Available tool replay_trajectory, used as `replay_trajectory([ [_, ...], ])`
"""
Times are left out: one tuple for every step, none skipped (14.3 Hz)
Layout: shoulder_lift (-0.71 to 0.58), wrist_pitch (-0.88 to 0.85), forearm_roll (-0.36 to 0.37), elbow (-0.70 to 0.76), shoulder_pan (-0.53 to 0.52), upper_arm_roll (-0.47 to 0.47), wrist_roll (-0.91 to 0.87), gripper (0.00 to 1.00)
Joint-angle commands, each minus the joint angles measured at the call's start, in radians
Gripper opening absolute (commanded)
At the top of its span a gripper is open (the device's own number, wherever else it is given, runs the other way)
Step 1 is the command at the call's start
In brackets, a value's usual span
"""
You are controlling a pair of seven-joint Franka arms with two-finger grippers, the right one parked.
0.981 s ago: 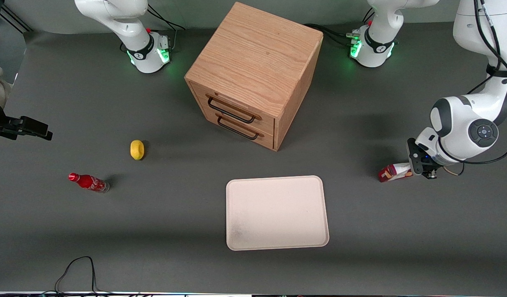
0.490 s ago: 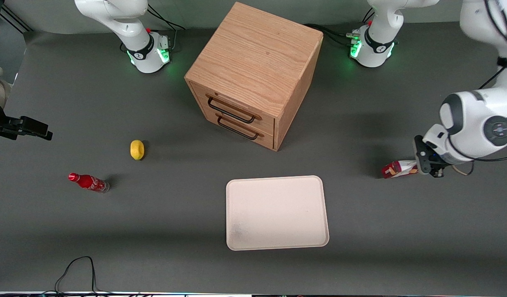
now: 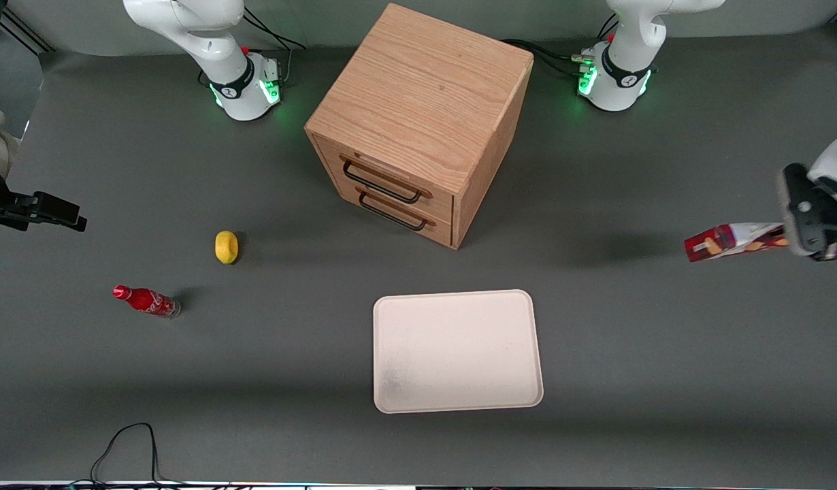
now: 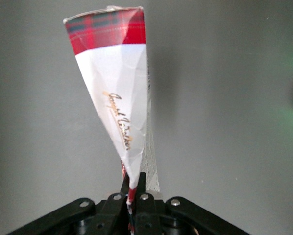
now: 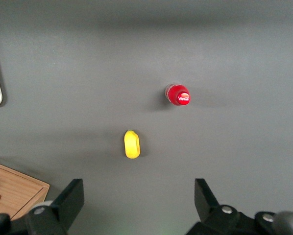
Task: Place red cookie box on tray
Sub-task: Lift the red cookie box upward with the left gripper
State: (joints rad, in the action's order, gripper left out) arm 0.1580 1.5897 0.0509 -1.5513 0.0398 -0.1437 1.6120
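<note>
While clamped on one end of the red cookie box (image 3: pixel 730 241), gripper (image 3: pixel 797 239) up off the table at the working arm's edge; tray (image 3: pixel 457 351) well apart, nearer the front camera, bare grey table (image 3: pixel 616 327) between

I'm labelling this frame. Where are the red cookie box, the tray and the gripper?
red cookie box (image 3: pixel 725 242): front view, its free end.
tray (image 3: pixel 457 351): front view, bare middle.
gripper (image 4: pixel 133 192): left wrist view, fingertips clamping the box.
</note>
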Motion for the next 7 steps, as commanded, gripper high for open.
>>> replay_trajectory([
  [0.044,-0.060,0.013,0.138,0.023,-0.010,-0.053,0.00],
  [0.046,-0.074,0.012,0.146,0.034,-0.010,-0.102,0.00],
  [0.044,-0.088,0.003,0.146,0.035,-0.010,-0.166,0.00],
  [0.041,-0.100,0.000,0.146,0.037,-0.010,-0.251,0.00],
  [0.037,-0.103,-0.003,0.149,0.038,-0.002,-0.352,0.00],
  [0.029,-0.102,-0.005,0.151,0.037,0.015,-0.462,0.00],
  [0.026,-0.103,-0.005,0.157,0.035,0.030,-0.566,0.00],
])
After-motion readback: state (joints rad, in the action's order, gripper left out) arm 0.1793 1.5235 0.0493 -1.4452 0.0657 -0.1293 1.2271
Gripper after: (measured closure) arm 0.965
